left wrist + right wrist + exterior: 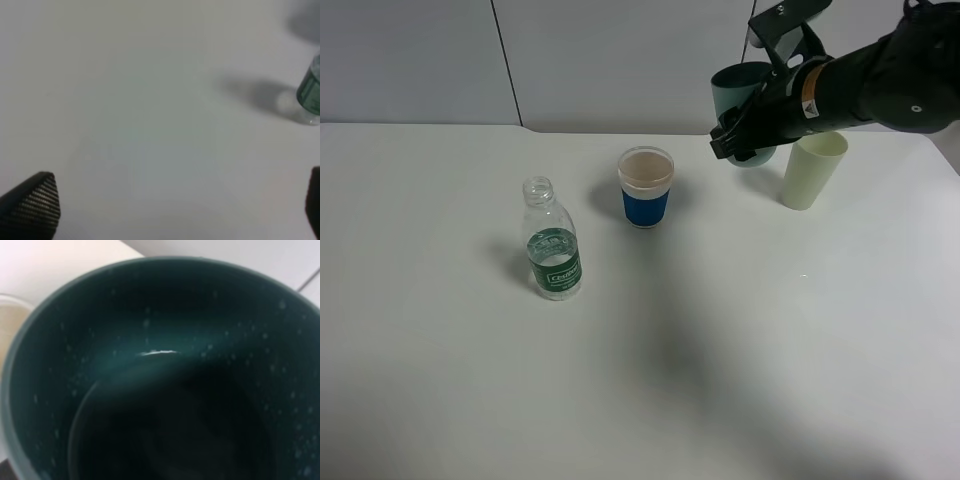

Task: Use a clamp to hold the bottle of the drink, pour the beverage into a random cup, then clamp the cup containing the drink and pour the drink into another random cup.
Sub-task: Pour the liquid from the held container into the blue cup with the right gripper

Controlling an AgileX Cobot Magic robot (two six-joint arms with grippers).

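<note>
My right gripper (pixel 748 128), the black clamp with an orange sticker, is shut on the teal cup (pixel 734 88) at the back right. It holds the cup between the white cup and the pale tumbler. The right wrist view looks straight into the teal cup (pixel 165 365): dark wet walls with droplets, and I cannot tell how much liquid it holds. The bottle (pixel 552 243), clear with a green label and no cap, stands left of centre. It also shows at the edge of the left wrist view (pixel 311 92). My left gripper (pixel 175 202) is open and empty above bare table.
A white cup with a blue band (pixel 646 187) stands at the centre back. A pale yellow-green tumbler (pixel 812 170) stands just right of the held cup. The white table (pixel 720 350) stretches to the front.
</note>
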